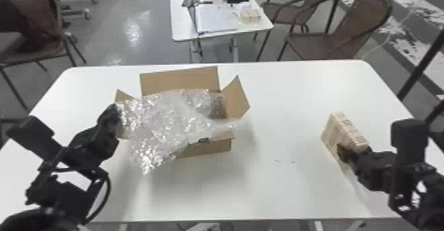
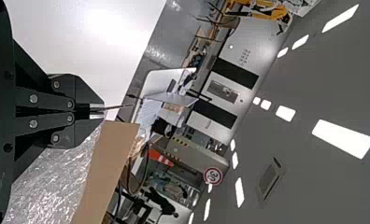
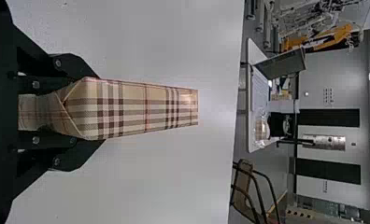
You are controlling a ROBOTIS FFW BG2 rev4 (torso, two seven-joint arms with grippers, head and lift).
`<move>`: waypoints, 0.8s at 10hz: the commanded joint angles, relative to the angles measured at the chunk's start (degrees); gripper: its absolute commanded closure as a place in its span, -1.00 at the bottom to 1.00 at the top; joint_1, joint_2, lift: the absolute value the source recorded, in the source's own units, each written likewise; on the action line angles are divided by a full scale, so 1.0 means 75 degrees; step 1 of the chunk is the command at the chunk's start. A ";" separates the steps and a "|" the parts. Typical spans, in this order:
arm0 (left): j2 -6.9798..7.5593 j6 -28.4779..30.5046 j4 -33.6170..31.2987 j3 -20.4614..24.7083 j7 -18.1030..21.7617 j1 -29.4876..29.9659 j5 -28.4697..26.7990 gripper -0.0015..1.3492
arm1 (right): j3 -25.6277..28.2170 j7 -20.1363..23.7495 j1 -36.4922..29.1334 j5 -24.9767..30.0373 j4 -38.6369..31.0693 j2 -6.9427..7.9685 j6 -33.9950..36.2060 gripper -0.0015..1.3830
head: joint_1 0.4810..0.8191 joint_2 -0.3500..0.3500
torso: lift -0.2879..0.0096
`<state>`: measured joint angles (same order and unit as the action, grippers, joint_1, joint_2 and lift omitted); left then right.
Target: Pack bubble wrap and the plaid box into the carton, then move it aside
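Note:
The open carton (image 1: pixel 204 148) stands left of the table's middle. Bubble wrap (image 1: pixel 165 118) spreads over its opening, hanging past the front left edge; in the left wrist view the wrap (image 2: pixel 47 182) lies beside the carton's back flap (image 2: pixel 108 172). At the carton's left side is my left gripper (image 1: pixel 116 110); its wrist view shows the gripper (image 2: pixel 97 111) closed on a thin edge, apparently the carton's left flap. On the right, my right gripper (image 1: pixel 353 150) grips the plaid box (image 1: pixel 343 131), held tilted. In the right wrist view, the gripper (image 3: pixel 96 109) clamps the box (image 3: pixel 141 109) from both sides.
The white table (image 1: pixel 284 91) extends between the carton and the plaid box. Its front edge is close below. Behind it stand a second table (image 1: pixel 185 25) with papers and small items, and brown chairs (image 1: pixel 330 42) at the back right.

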<state>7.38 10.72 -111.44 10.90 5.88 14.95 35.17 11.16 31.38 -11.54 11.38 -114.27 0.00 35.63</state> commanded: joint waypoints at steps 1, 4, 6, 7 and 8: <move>0.0000 0.0000 0.0000 -0.0001 0.0013 0.0011 0.0010 0.80 | 0.0001 0.0000 -0.0021 -0.0052 -0.0022 0.0007 -0.0016 0.62 | 0.27 0.15 | -0.18; -0.0011 0.0012 0.0012 0.0023 0.0024 0.0011 0.0010 0.80 | -0.0069 0.0000 0.0026 -0.0767 -0.0596 0.0007 -0.0168 0.62 | 0.27 0.17 | -0.18; -0.0035 0.0047 0.0023 0.0011 0.0024 0.0011 0.0010 0.80 | -0.0233 0.0000 0.0296 -0.1142 -0.1322 0.0007 -0.0180 0.62 | 0.27 0.23 | -0.18; -0.0047 0.0047 0.0035 -0.0001 0.0024 0.0011 0.0010 0.80 | -0.0421 0.0000 0.0495 -0.1541 -0.1498 0.0007 -0.0180 0.62 | 0.27 0.24 | -0.18; -0.0058 0.0047 0.0047 -0.0001 0.0024 -0.0001 0.0010 0.80 | -0.0690 0.0000 0.0753 -0.1927 -0.1604 0.0007 -0.0180 0.62 | 0.27 0.29 | -0.18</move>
<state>6.99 11.07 -111.14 10.93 6.07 15.00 35.24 7.01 31.46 -6.91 -1.52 -125.78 0.00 34.28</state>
